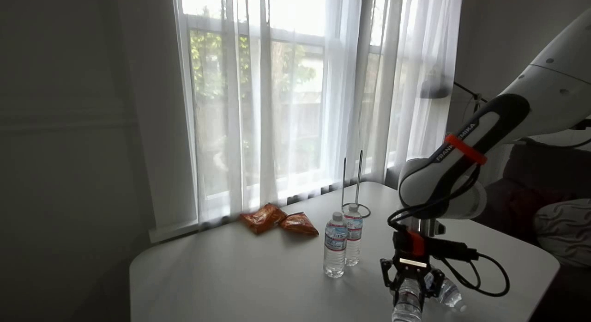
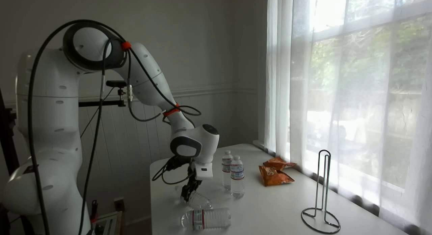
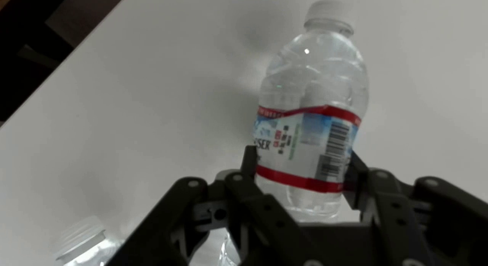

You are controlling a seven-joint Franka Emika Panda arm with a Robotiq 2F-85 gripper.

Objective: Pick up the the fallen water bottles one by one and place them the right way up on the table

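One clear plastic water bottle with a pale cap and a red-edged label (image 3: 309,144) is between my gripper's fingers (image 3: 301,172) in the wrist view. The fingers press its sides at the lower label. It also shows in both exterior views (image 1: 407,307) (image 2: 201,201), tilted, with its base low. My gripper shows in both exterior views (image 1: 409,292) (image 2: 189,194). A second fallen bottle (image 2: 216,218) lies on its side beside it, also in an exterior view (image 1: 449,293); its cap end shows in the wrist view (image 3: 85,247). The pale table (image 1: 221,276) is under them.
Two upright water bottles (image 1: 335,248) (image 1: 353,234) stand close together near the gripper. Orange snack packets (image 1: 263,218) (image 1: 300,223) lie by the window. A thin wire stand (image 2: 320,208) stands on the table. A table edge (image 3: 61,63) shows in the wrist view.
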